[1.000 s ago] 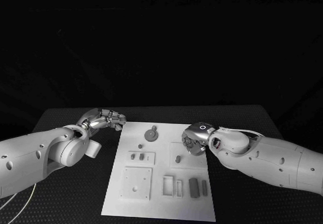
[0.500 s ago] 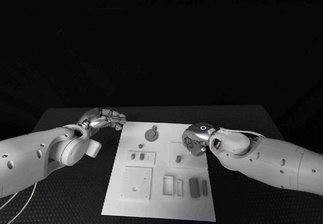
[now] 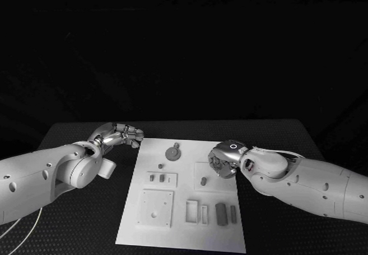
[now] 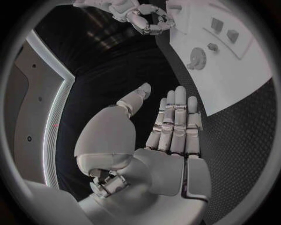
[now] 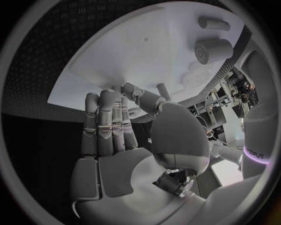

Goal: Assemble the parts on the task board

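Flanking task board (image 3: 184,214): both hands

The left hand (image 4: 170,126) hangs above the black desk (image 4: 117,79), its fingers (image 4: 175,117) held straight and side by side with nothing between them. Just beside it lies the white task board (image 4: 234,70), carrying a round toothed part (image 4: 197,58) and small block-shaped parts (image 4: 225,30). At the board's far edge, the right hand (image 4: 146,18) hovers with curled fingers.
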### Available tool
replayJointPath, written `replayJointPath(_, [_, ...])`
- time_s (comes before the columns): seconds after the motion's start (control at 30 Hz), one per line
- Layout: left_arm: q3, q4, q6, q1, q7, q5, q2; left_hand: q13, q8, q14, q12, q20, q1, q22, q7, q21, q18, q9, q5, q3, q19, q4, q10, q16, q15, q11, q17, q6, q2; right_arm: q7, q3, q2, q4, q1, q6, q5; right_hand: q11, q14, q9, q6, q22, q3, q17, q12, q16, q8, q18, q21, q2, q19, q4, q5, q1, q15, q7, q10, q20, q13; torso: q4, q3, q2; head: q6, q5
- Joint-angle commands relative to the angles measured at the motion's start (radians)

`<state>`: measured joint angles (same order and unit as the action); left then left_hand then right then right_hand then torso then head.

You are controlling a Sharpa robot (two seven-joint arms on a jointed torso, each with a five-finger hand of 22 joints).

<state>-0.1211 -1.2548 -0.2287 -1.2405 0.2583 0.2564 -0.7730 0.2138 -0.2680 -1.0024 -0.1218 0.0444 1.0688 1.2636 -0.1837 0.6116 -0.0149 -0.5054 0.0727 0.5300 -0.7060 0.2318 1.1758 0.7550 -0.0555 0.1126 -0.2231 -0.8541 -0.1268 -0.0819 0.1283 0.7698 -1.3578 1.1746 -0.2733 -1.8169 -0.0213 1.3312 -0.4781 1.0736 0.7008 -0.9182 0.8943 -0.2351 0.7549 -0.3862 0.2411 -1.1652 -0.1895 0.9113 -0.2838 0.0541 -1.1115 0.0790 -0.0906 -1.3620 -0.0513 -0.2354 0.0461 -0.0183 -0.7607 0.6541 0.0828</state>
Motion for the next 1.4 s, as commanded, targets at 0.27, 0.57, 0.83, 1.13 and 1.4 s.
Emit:
replayJointPath(0.27, [0.001, 0.006, 0.003, -0.001, 0.006, -0.006, 0.003, -0.001, 0.007, -0.005, 0.007, -0.002, -0.004, 0.002, 0.001, -0.004, -0.016, 0.002, -0.001, -0.008, -0.008, 0.0, -0.003, -0.007, 0.0, 0.006, -0.004, 0.008, 0.003, 0.04, -0.02, 0.026, -0.033, 0.029, 0.064, 0.084, -0.001, -0.002, -0.004, 0.007, 0.002, -0.006, 0.003, 0.004, 0.008, -0.007, 0.021, -0.007, 0.004, 0.008, 0.0, -0.004, 0.006, 0.006, 0.002, -0.002, 0.002, -0.004, 0.0003, 0.0005, 0.0, -0.001, 0.001])
replayJointPath(0.57, [0.001, 0.011, 0.003, -0.001, 0.006, -0.006, 0.004, -0.002, 0.008, -0.006, 0.008, -0.002, -0.004, 0.002, 0.001, -0.005, -0.016, 0.002, -0.001, -0.008, -0.009, 0.0, -0.003, -0.008, 0.0, 0.007, -0.005, 0.01, 0.003, 0.042, -0.034, 0.037, -0.053, 0.04, 0.066, 0.121, -0.001, -0.003, -0.006, 0.006, 0.004, -0.005, 0.003, 0.005, 0.01, -0.007, 0.021, -0.008, 0.006, 0.008, -0.001, -0.004, 0.008, 0.006, 0.002, -0.002, 0.003, -0.007, 0.0002, 0.0004, 0.0, -0.003, 0.0])
replayJointPath(0.83, [0.001, 0.015, -0.004, -0.001, 0.008, -0.007, 0.007, -0.002, 0.008, -0.006, 0.008, -0.002, -0.004, 0.002, 0.001, -0.005, -0.016, 0.002, -0.001, -0.008, -0.009, 0.0, -0.003, -0.008, 0.0, 0.007, -0.006, 0.011, 0.002, 0.054, -0.041, 0.027, -0.102, 0.043, 0.006, 0.157, -0.001, -0.003, -0.008, 0.005, 0.005, -0.004, 0.004, 0.005, 0.011, -0.007, 0.021, -0.009, 0.007, 0.008, -0.001, -0.003, 0.01, 0.006, 0.002, -0.001, 0.003, -0.008, -0.0007, -0.0001, 0.0, -0.003, -0.013])
replayJointPath(1.13, [0.001, 0.025, -0.02, -0.001, 0.013, -0.02, 0.012, -0.002, 0.007, -0.006, 0.008, -0.001, -0.004, 0.002, 0.001, -0.006, -0.016, 0.002, -0.001, -0.008, -0.009, 0.0, -0.002, -0.009, 0.0, 0.006, -0.007, 0.01, 0.002, 0.062, -0.041, -0.027, -0.151, 0.043, -0.013, 0.166, -0.001, -0.004, -0.009, 0.005, 0.005, -0.004, 0.004, 0.005, 0.012, -0.006, 0.021, -0.01, 0.009, 0.008, -0.002, -0.003, 0.009, 0.006, 0.002, -0.001, 0.004, -0.01, 0.0002, 0.0005, 0.0, 0.002, -0.037])
replayJointPath(1.4, [0.001, 0.031, -0.024, -0.002, 0.014, -0.022, 0.022, -0.002, 0.006, -0.006, 0.008, -0.001, -0.004, 0.002, 0.001, -0.007, -0.015, 0.002, -0.001, -0.008, -0.009, -0.001, 0.0, -0.011, 0.0, 0.006, -0.009, 0.009, 0.001, 0.062, -0.041, -0.106, -0.167, 0.043, -0.004, 0.125, -0.001, -0.004, -0.011, 0.003, 0.007, -0.003, 0.003, 0.006, 0.013, -0.006, 0.021, -0.011, 0.011, 0.009, -0.003, -0.002, 0.009, 0.006, 0.002, 0.0, 0.005, -0.012, -0.0004, 0.0014, 0.001, 0.007, -0.064])
